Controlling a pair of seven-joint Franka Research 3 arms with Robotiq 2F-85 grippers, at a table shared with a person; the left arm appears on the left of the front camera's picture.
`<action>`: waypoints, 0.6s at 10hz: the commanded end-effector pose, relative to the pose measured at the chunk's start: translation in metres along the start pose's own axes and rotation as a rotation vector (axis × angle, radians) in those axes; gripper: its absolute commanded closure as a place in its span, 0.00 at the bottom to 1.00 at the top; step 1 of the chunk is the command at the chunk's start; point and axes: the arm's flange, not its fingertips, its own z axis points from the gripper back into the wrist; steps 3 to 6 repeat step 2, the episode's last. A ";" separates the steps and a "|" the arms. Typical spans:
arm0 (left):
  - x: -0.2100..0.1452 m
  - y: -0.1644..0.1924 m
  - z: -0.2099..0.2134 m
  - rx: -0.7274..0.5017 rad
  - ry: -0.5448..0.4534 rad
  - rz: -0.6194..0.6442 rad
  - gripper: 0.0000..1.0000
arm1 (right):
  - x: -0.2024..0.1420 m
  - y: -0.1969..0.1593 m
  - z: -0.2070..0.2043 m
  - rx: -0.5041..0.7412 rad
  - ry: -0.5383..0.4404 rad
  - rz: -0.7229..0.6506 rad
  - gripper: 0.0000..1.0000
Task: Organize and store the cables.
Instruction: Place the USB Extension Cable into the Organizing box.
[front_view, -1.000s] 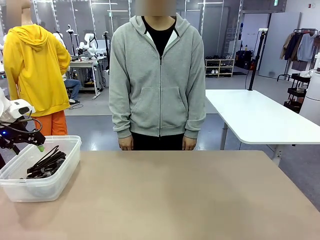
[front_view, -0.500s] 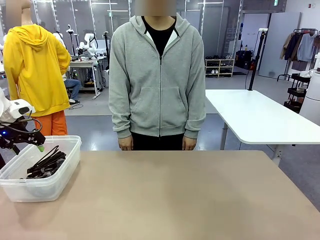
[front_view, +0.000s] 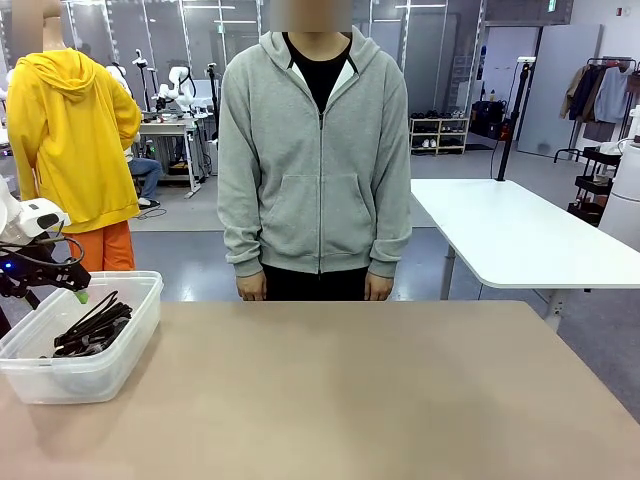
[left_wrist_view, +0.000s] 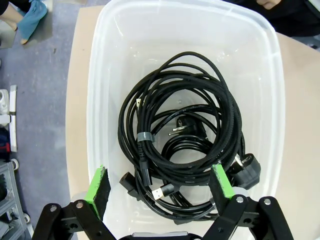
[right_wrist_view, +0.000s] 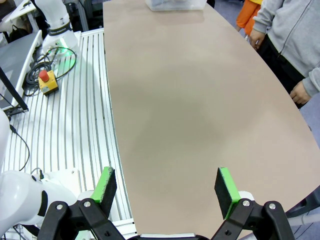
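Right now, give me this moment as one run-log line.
cables: coiled inside bin | left gripper: open above bin, holding nothing | right gripper: open over table | person: standing, hands down

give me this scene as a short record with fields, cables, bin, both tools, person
cables: black coils piled inside the bin
bin: clear plastic tub, table's left end
left tool: open, empty, above the cables
right tool: open, empty, over bare tabletop
person: grey hoodie, standing at far edge, arms down

Black cables (left_wrist_view: 180, 135) in clear bin (left_wrist_view: 100, 75) on tan table (front_view: 380, 390)
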 end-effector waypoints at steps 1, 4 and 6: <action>0.000 0.001 0.000 0.001 -0.001 0.002 0.00 | 0.000 -0.001 0.002 0.000 -0.012 0.019 0.00; 0.000 0.001 0.000 0.001 -0.001 0.002 0.00 | 0.000 -0.001 0.002 0.000 -0.012 0.019 0.00; 0.000 0.001 0.000 0.001 -0.001 0.002 0.00 | 0.000 -0.001 0.002 0.000 -0.012 0.019 0.00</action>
